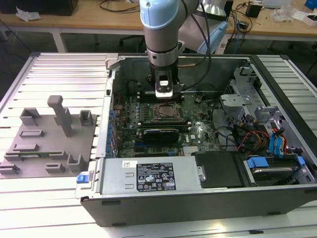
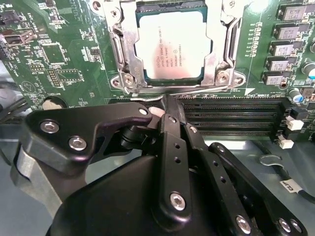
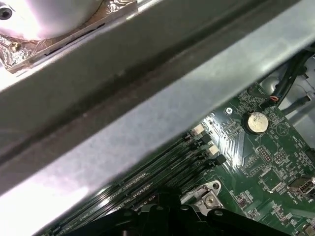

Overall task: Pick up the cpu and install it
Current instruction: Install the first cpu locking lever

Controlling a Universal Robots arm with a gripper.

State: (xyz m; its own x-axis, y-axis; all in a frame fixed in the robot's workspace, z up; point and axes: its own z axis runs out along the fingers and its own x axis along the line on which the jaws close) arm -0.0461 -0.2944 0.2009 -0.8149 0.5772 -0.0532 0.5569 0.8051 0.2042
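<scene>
The cpu (image 2: 172, 46), a flat square chip with a silvery-white top, lies seated inside the metal-framed socket (image 2: 120, 49) on the green motherboard. In the exterior view the cpu (image 1: 165, 112) sits mid-board inside the open computer case. My gripper (image 2: 165, 101) hangs just beside the socket's edge with its black fingers closed together. Their tips meet at the thin metal lever bar (image 2: 197, 90) along that edge, and nothing else is between them. In the exterior view the gripper (image 1: 165, 94) stands over the board just behind the socket.
Memory slots (image 2: 231, 115) run beside the gripper. The case wall (image 3: 147, 98) rises close by, with a coin battery (image 3: 257, 122) on the board. A grey fixture tray (image 1: 47, 141) lies outside the case at the exterior view's left. A power supply (image 1: 151, 176) and drive cage (image 1: 237, 104) crowd the case.
</scene>
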